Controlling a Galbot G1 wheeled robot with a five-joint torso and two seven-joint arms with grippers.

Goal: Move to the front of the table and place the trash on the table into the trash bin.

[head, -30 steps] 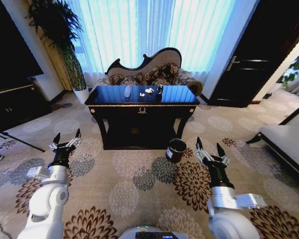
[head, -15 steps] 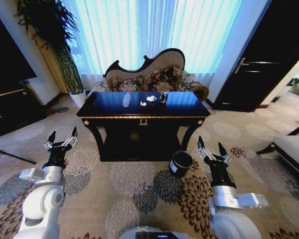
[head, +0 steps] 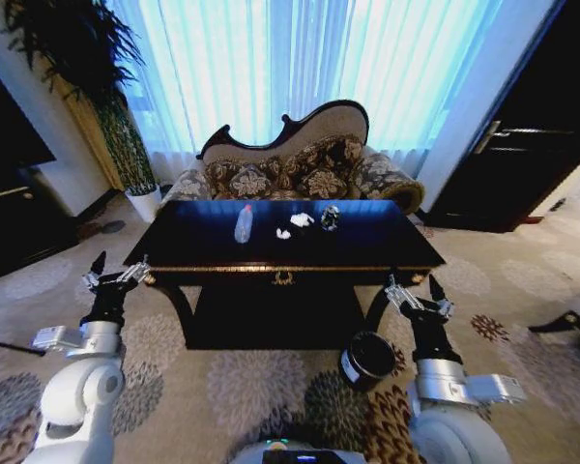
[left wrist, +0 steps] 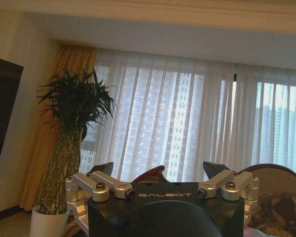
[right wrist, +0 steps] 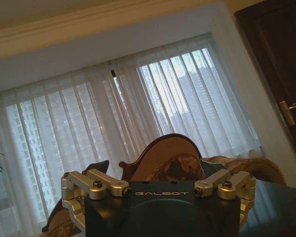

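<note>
The left gripper (head: 117, 273) was raised with its fingers spread and empty, just off the left front corner of the table (head: 367, 253). To its right and farther back on the tabletop stood the clear bottle (head: 243, 224), then two white paper wads (head: 296, 223) and the dark crushed can (head: 330, 217). The trash bin (head: 367, 359) sat on the carpet (head: 261, 387) just left of and below the right gripper (head: 418, 295), which also stood open and empty near the table's right front leg.
</note>
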